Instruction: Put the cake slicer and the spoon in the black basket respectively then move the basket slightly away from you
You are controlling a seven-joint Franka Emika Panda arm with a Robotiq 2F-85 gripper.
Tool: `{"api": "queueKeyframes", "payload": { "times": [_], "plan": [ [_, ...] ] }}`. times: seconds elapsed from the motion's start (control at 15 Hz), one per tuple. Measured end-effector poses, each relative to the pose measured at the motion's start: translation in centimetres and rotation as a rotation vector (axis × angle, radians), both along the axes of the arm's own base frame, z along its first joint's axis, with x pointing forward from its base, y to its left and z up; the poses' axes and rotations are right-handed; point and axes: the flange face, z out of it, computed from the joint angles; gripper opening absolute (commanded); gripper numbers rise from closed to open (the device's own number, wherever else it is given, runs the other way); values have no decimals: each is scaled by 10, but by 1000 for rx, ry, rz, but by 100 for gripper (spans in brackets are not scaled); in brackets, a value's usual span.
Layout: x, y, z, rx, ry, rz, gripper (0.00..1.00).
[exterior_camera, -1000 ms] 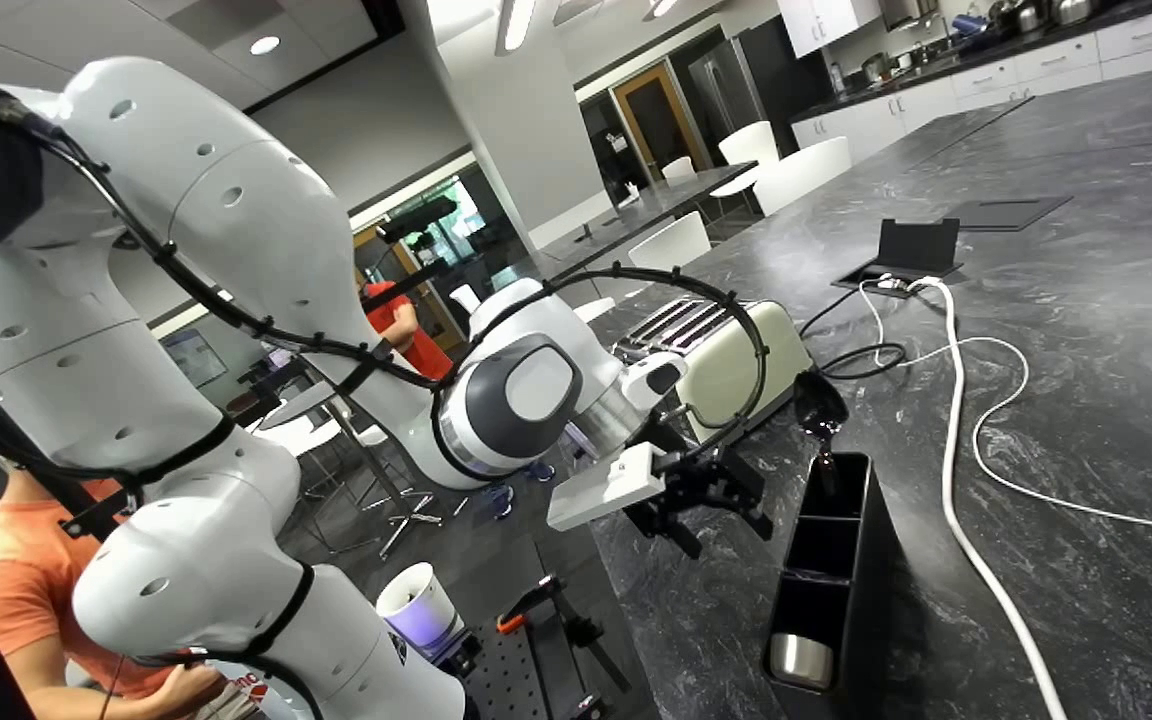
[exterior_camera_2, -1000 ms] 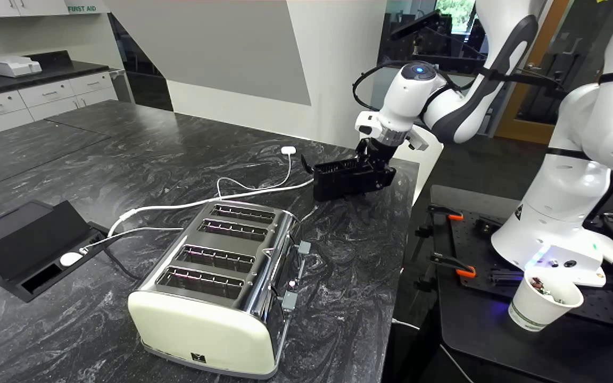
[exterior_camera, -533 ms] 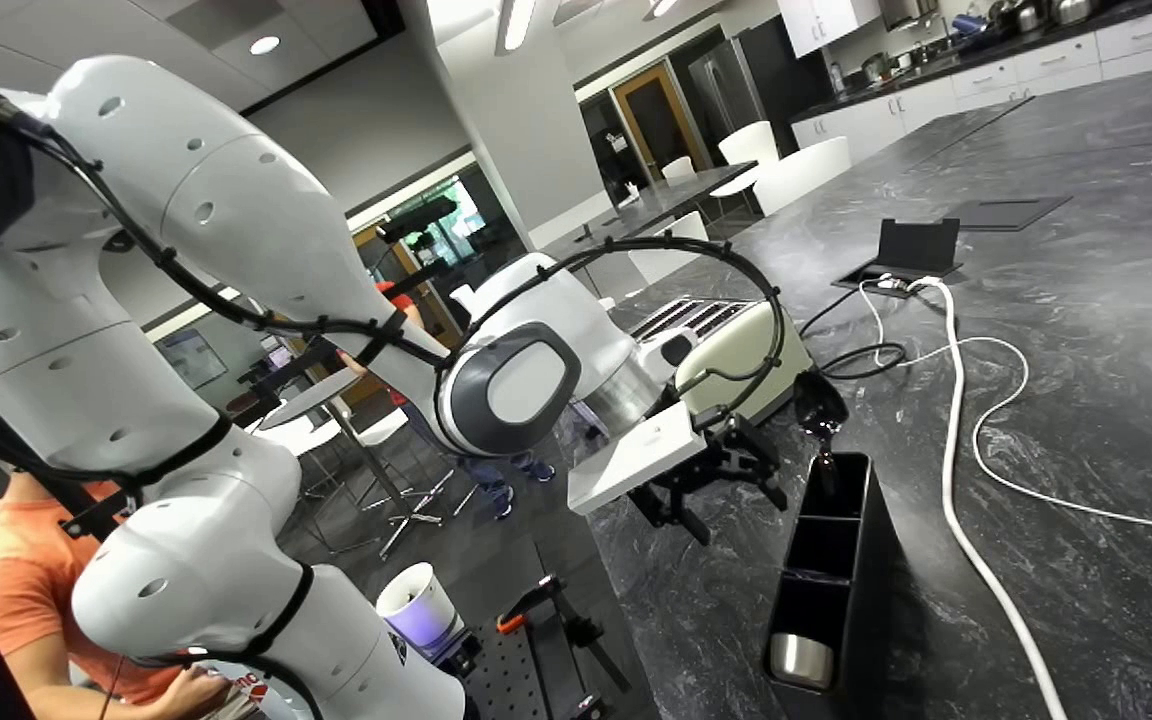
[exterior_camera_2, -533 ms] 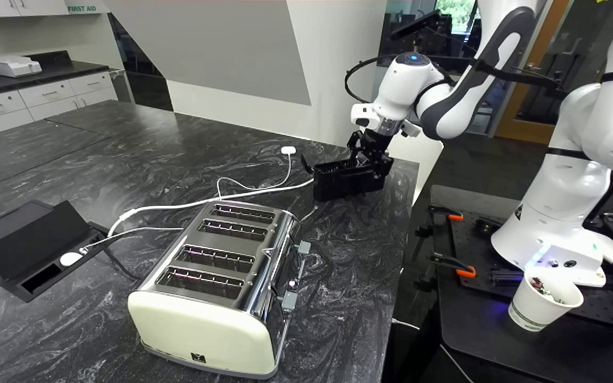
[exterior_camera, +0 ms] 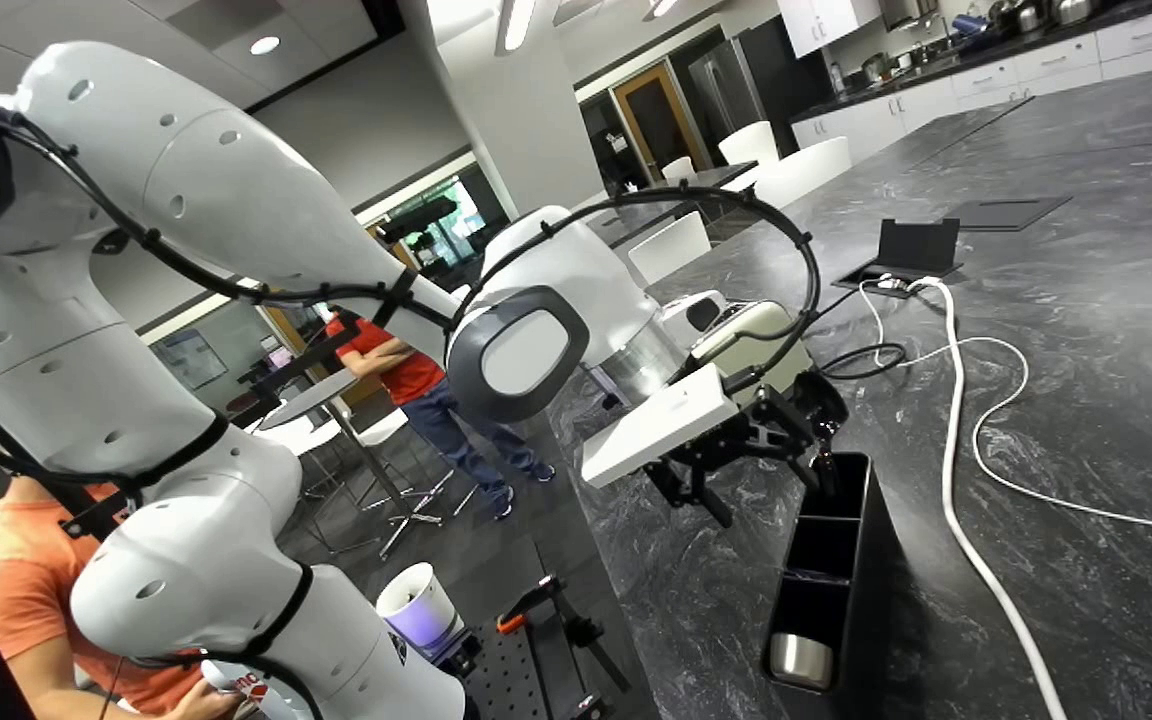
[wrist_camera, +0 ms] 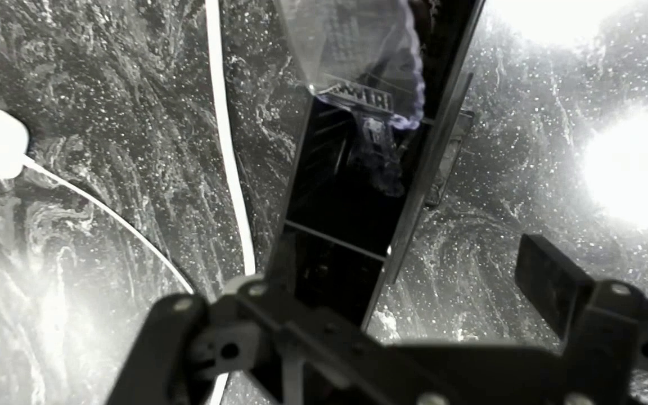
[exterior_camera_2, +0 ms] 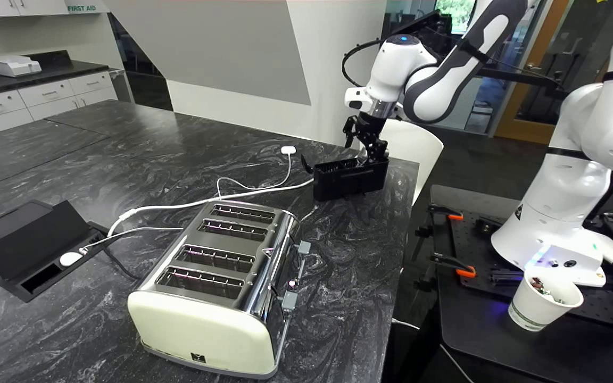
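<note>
- Black two-fingered metal gripper point(exterior_camera: 766, 497) has its fingers spread wide, holding nothing, near the long black walled basket with inner dividers point(exterior_camera: 866, 610); whether they touch I cannot tell.
- That basket sits on the dark marbled tabletop point(exterior_camera: 1116, 400), just beside a thick white cable point(wrist_camera: 225, 112).
- Done, I judge: the glossy black round-bowled spoon point(exterior_camera: 821, 405) stands bowl-up in an end compartment, and the clear plastic cake slicer with a toothed edge point(wrist_camera: 372, 62) appears to stand handle-down in the basket.
- Left, probably: nudging the basket away; its goal spot is unmarked.
- The wrist view shows the slicer plainly but no spoon; both exterior views barely show the slicer.
- An exterior view shows a silvery piece point(exterior_camera: 801, 658) in the basket, unidentifiable.
- A finger point(exterior_camera: 804, 472) looks right beside the spoon there; an exterior view shows the spoon point(exterior_camera_2: 306, 165) well apart from the gripper.
</note>
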Motion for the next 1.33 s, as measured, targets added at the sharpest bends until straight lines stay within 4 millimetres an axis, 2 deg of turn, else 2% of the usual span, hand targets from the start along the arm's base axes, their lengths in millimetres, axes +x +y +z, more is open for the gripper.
{"api": "queueKeyframes", "payload": {
  "times": [0.27, 0.8, 1.2, 1.27, 1.33],
  "plan": [
    [5, -7, 1, 7, 5, -22, 100],
    [0, 1, -38, 45, 85, -44, 100],
    [0, 4, -54, 77, 115, -58, 100],
    [1, 3, -56, 83, 116, -59, 75],
    [2, 3, -57, 89, 115, -62, 74]
  ]
}}
